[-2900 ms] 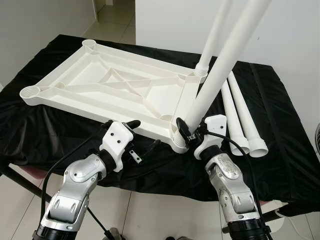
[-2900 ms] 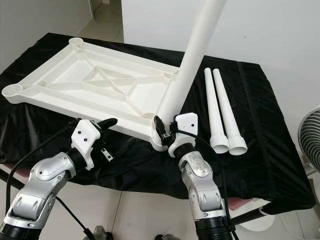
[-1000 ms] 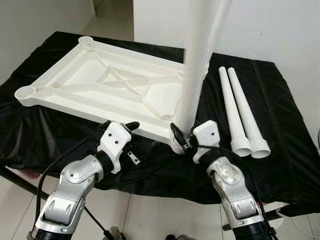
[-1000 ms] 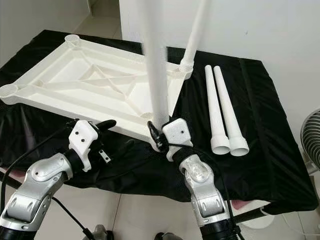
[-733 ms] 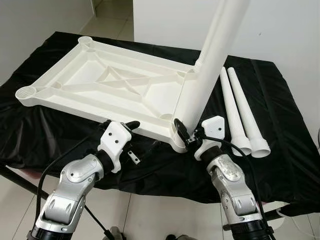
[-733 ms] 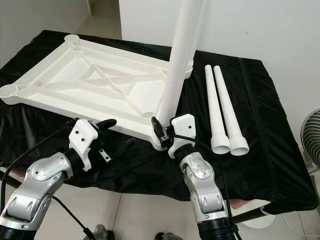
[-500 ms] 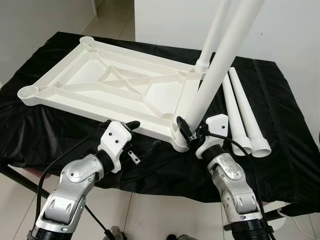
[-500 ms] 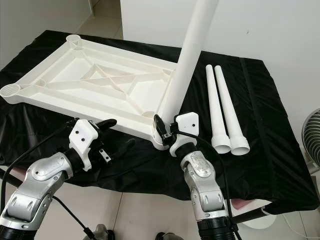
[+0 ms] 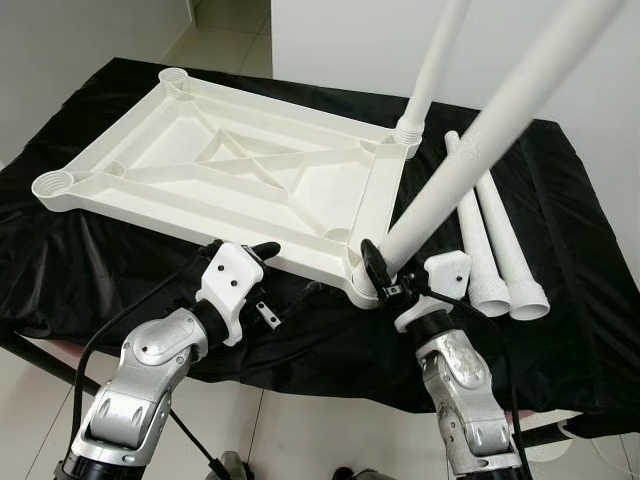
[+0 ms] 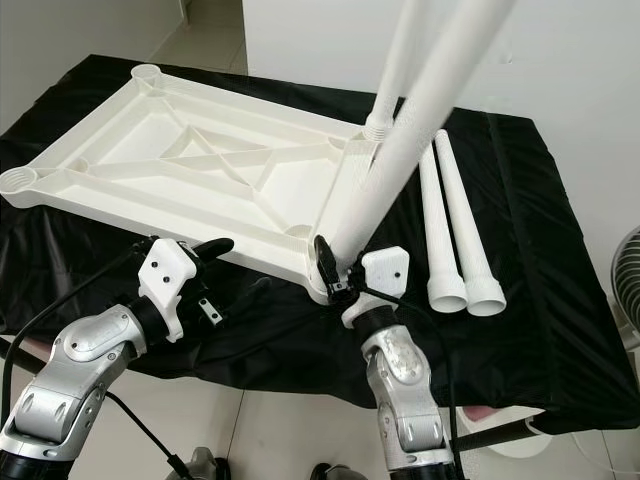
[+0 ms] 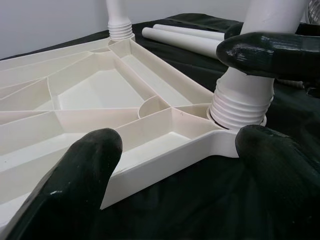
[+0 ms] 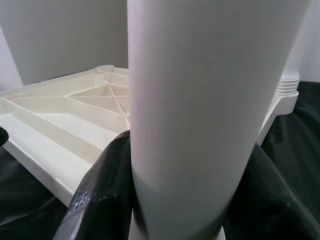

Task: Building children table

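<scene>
The tabletop point(image 9: 230, 170), a white moulded plastic panel, lies upside down on the black cloth point(image 9: 560, 300) that covers the counter. Its underside faces up: a raised rim, straight ribs crossing into triangles, and a round ribbed socket at each corner. The sockets at about 9 o'clock and 11 o'clock of the panel stand open.

At about 1 o'clock of the panel, an upright leg point(image 9: 432, 62), a white tapered tube, stands in its far right socket, its ribbed collar seated on the corner.

At about 5 o'clock, in the near right socket, the tilted leg point(image 9: 490, 130) has its thick ribbed end in the corner and leans strongly toward 2 o'clock, well off vertical. The right pincer point(image 9: 385, 272) is clenched around this leg just above the socket; in the right wrist view its black fingers point(image 12: 102, 192) press against both sides of the tube.

Two spare legs point(image 9: 500, 250) lie side by side on the cloth at 3 o'clock of the panel, their wide open ends toward the near edge.

The left pincer point(image 9: 262, 268) is released, hovering just in front of the panel's near rim at about 6 o'clock, its fingers spread apart and gripping nothing.
</scene>
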